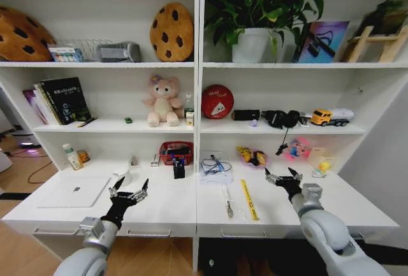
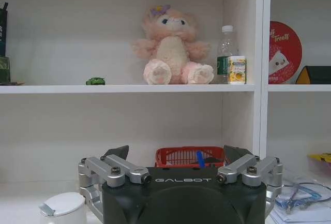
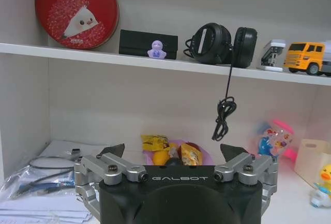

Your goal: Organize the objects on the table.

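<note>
The white table (image 1: 159, 209) carries a silver laptop (image 1: 75, 191) lying shut at the left. A yellow ruler (image 1: 249, 199) and a wrapped silver utensil (image 1: 227, 202) lie right of the middle. A tiny green toy car (image 1: 128, 120) (image 2: 95, 81) sits on the shelf beside the pink plush bear (image 2: 172, 48). My left gripper (image 1: 132, 184) (image 2: 177, 152) hovers open over the desk just right of the laptop. My right gripper (image 1: 280, 172) (image 3: 173, 149) hovers open right of the ruler, facing a pink plate of snacks (image 3: 176, 154). Neither holds anything.
A red basket (image 1: 176, 152) (image 2: 190, 156), a small black object (image 1: 179, 169) and a clear bag with cables (image 1: 215, 166) sit at the desk's back. A white cup (image 2: 63, 207) stands near the left gripper. Bottles (image 1: 72, 157) stand far left. Shelves with headphones (image 3: 220, 43) overhang.
</note>
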`<state>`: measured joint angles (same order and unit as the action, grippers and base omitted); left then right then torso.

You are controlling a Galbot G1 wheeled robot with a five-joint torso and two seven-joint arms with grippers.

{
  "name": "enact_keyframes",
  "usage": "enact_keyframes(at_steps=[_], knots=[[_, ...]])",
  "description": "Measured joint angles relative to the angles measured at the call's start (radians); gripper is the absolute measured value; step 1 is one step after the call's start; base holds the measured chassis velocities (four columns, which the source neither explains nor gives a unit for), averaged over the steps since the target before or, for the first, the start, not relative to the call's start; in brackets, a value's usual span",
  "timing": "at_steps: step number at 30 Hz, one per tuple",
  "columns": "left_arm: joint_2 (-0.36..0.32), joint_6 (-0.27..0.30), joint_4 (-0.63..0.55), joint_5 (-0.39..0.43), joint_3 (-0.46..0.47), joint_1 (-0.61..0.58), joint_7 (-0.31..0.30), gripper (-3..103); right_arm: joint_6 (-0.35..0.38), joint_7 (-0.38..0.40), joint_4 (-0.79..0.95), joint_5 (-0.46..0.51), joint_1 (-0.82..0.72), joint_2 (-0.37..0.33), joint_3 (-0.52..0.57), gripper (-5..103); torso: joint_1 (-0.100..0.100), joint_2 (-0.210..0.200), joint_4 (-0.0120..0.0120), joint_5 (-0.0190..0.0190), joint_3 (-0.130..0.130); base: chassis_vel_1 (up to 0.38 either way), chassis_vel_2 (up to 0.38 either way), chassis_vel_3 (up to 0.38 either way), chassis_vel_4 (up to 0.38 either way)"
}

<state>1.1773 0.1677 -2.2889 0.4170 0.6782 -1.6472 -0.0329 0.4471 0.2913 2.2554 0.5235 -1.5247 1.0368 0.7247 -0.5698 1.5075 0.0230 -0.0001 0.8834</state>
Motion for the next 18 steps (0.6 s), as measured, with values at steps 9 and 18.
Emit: enact_keyframes(at_steps=[9, 18], knots=[[0.0, 0.0, 0.0, 0.0, 0.0, 0.0, 0.0, 100, -0.071, -0.096, 0.073, -0.125, -0.194, 0.155, 0.15, 100, 0.0, 0.0, 0.0003, 0.0001, 0.0, 0.0, 0.0, 0.0, 0.0], [0.0, 0.0, 0.0, 0.0, 0.0, 0.0, 0.0, 100, -0.043, -0.113, 0.117, -0.168, -0.192, 0.197, 0.106, 100, 0.0, 0.0, 0.0, 0.0001, 0.0, 0.0, 0.0, 0.0, 0.0]])
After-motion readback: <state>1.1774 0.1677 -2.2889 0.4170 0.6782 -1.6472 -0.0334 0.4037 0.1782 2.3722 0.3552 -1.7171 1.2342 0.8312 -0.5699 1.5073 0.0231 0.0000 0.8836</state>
